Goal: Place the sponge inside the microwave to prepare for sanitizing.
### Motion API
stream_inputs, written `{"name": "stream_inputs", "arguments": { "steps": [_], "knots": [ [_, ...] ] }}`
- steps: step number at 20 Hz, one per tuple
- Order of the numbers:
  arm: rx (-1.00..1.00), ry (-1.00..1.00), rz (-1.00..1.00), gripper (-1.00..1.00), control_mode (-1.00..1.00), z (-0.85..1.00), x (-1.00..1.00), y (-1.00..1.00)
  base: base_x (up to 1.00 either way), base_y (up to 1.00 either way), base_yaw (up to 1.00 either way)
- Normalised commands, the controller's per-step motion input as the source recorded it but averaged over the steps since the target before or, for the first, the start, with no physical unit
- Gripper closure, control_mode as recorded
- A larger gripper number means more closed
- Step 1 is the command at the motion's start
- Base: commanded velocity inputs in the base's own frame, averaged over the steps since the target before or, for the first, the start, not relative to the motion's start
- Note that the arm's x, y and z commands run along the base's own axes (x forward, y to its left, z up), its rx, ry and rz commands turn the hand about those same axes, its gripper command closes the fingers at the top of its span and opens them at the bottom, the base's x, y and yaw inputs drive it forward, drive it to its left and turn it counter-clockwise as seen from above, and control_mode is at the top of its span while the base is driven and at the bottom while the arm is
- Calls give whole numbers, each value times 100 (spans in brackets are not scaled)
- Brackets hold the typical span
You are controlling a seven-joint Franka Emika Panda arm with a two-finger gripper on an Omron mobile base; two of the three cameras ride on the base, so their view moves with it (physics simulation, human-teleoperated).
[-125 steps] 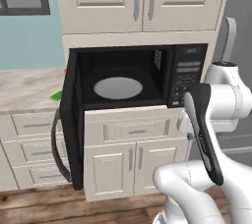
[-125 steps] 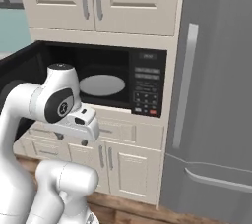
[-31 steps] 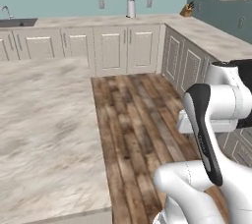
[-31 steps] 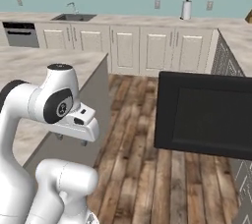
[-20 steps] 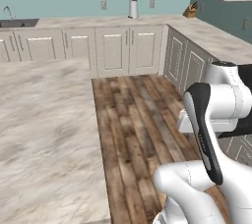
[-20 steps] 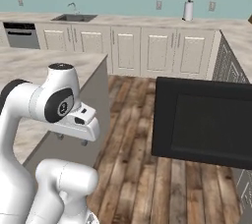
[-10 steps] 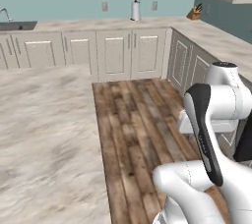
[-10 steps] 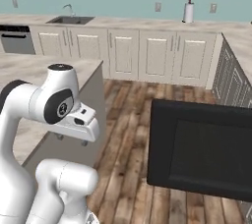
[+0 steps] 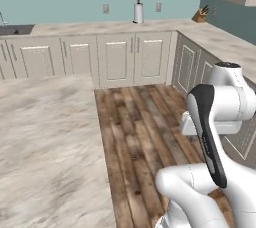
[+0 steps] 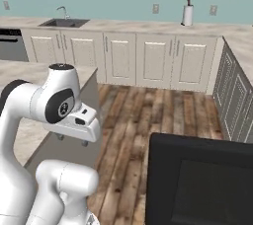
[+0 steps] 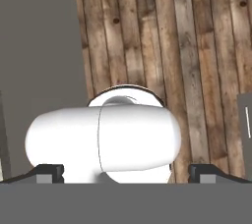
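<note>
The sponge is out of view. A black panel with dark glass (image 10: 201,179), which looks like the microwave's open door, fills the lower right of the right base view. The arm is folded close above the base, with the hand (image 10: 74,126) pointing down at the wooden floor. In the hand view, my gripper (image 11: 127,173) is open. Its two dark fingertips (image 11: 49,172) stand far apart at the bottom corners, and nothing lies between them.
A marble island counter (image 9: 45,142) lies to the left, and bare wooden floor (image 9: 135,117) runs ahead. Along the back wall, a counter carries a sink (image 10: 63,21), a paper towel roll (image 9: 138,13) and a knife block (image 9: 202,15). Grey cabinets (image 9: 200,67) line the right side.
The whole picture has shifted because the base is moving. The back cabinets look nearer and the black door has sunk lower in the right base view. The arm keeps its folded pose with the jaws open.
</note>
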Motion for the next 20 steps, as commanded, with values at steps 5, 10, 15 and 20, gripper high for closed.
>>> {"name": "stream_inputs", "arguments": {
  "steps": [5,10,15,20],
  "knots": [
    [0,0,0,-100,100,0,0,0,49,74,-2],
    [0,0,0,-100,100,0,0,0,67,53,0],
    [0,0,0,-100,100,0,0,0,85,27,-2],
    [0,0,0,-100,100,0,0,0,93,20,-1]
  ]
}}
